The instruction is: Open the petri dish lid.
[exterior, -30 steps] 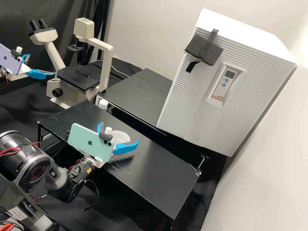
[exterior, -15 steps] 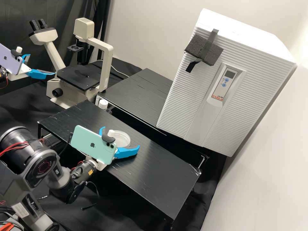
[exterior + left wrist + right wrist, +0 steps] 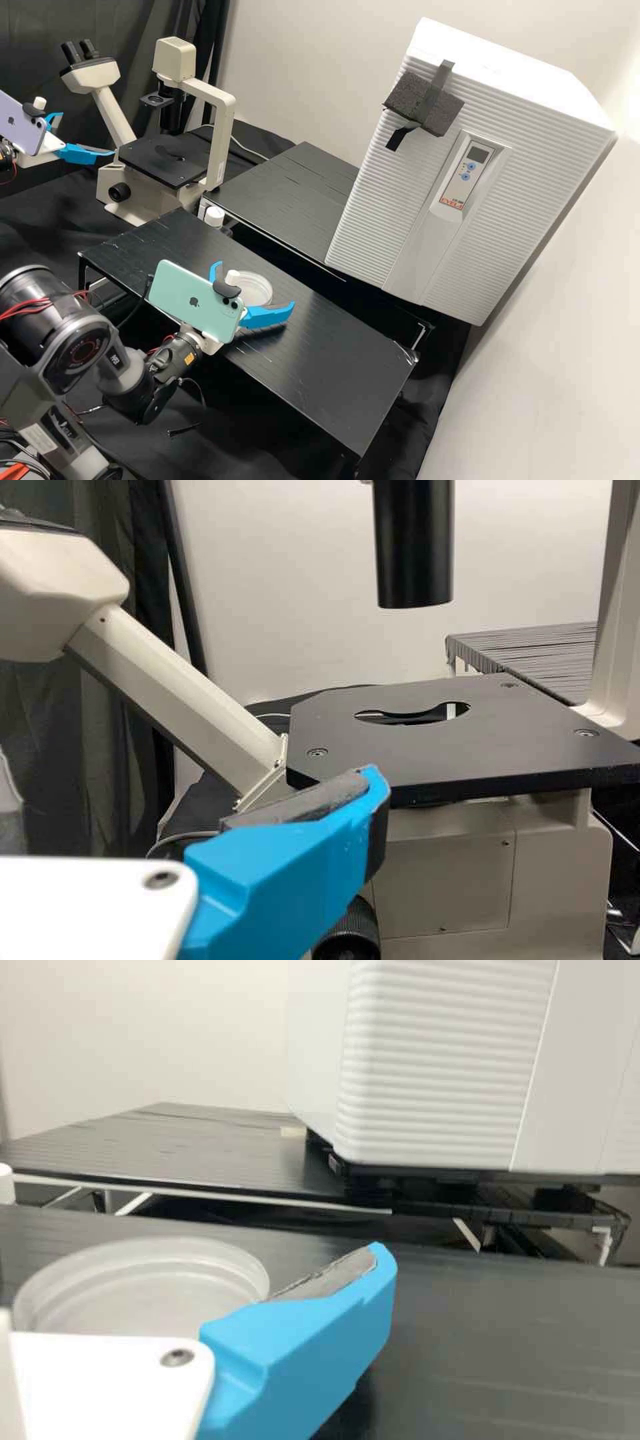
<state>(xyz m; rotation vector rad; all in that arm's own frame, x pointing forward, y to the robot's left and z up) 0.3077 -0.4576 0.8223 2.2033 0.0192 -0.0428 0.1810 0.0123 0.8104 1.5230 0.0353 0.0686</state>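
Dish (image 3: 257,292) sits by our wide right claw (image 3: 254,285), high-view fingers (image 3: 268,316) near ten and five o'clock; we should softly pinch only the lid (image 3: 145,1282).

Beige microscope (image 3: 140,193) with black stage (image 3: 160,162). White ribbed cabinet (image 3: 393,207), dark foam block (image 3: 413,100) taped to front. Rear black tabletop (image 3: 287,193) between them. White cap (image 3: 214,216) beside front tabletop (image 3: 320,360). Black curtain (image 3: 33,33), pale wall (image 3: 300,67) behind.
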